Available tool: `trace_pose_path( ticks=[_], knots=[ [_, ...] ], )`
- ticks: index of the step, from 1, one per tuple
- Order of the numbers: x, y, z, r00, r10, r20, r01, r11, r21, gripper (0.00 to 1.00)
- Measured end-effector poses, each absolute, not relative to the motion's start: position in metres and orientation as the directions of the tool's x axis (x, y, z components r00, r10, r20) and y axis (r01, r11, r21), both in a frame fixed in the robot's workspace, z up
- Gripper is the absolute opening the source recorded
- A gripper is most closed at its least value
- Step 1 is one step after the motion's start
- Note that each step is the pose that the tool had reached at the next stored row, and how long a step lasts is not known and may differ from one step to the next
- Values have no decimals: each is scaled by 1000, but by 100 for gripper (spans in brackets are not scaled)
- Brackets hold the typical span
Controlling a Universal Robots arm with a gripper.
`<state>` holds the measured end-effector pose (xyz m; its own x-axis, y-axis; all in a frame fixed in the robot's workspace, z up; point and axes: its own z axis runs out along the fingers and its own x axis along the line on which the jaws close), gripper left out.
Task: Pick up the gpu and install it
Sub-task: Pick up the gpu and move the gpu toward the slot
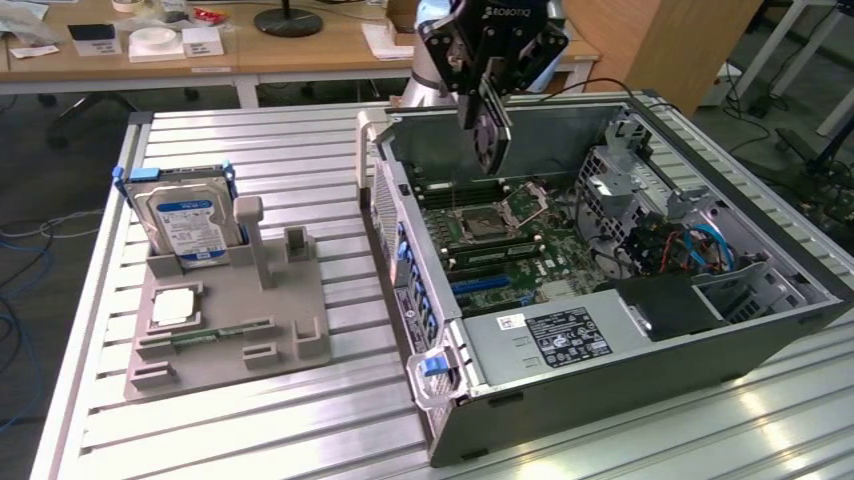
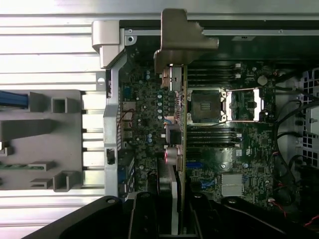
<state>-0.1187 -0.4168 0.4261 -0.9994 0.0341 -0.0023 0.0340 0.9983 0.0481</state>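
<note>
The black two-fingered gripper [image 1: 483, 92] on the arm is pinched onto the gpu [image 1: 489, 140], a thin dark expansion card with a grey metal bracket along one end. It holds the card upright and on edge in the air over the far part of the open black and grey computer case [image 1: 747, 330]. In the wrist view the gpu [image 2: 173, 154] is seen edge-on. The dark fingers [image 2: 142, 219] press against its two faces, and its bent metal bracket reaches out past the case's rim. Below the card lies the green motherboard [image 1: 507, 250] with its square silver processor socket [image 1: 481, 222]. The card looks clear of the board (no edge appears to be seated in a slot). Well apart, toward the exterior view's left, a grey moulded parts stand [image 1: 227, 330] sits on the slatted aluminium table [image 1: 267, 140]. A boxy silver hard drive with a blue-white label [image 1: 187, 225] stands upright in the stand's far end.
</note>
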Motion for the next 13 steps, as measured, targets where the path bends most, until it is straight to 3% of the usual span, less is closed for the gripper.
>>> trace_pose_path(
  ticks=[13],
  knots=[
    [-108,-418,426,-999,34,-2,34,998,48,28]
  ],
)
